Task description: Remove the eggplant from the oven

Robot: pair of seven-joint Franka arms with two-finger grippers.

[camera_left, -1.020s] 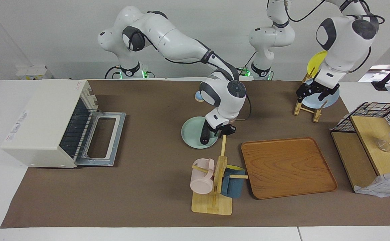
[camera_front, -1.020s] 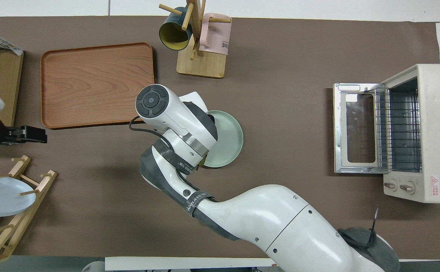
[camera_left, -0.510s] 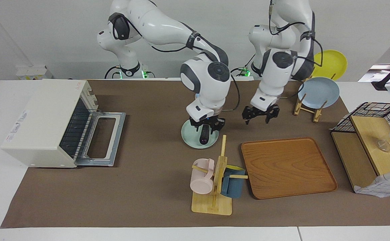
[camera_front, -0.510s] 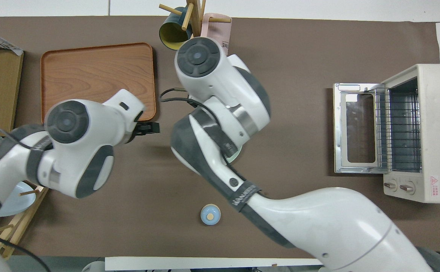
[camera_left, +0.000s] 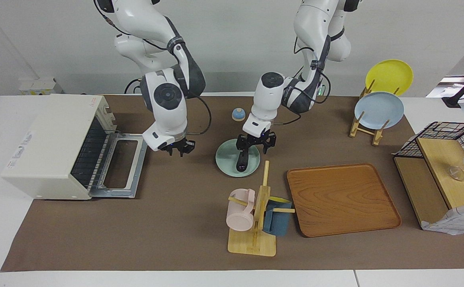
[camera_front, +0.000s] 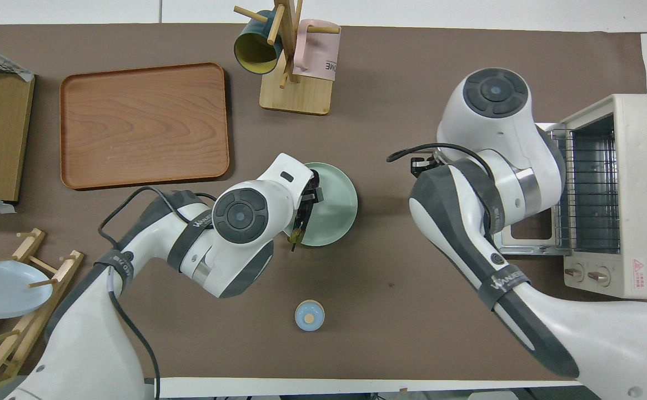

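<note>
Eggplant is lying on the green plate mid-desk, outside the oven, looking light, smooth, slippery, best pinched mid-body, left hand hovering open above, right hand waiting open

Brown-matted table — oven; green plate; wooden tray; mug rack.

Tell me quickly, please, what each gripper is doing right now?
Left gripper: open, over the eggplant on the plate.
Right gripper: open, empty.
</note>
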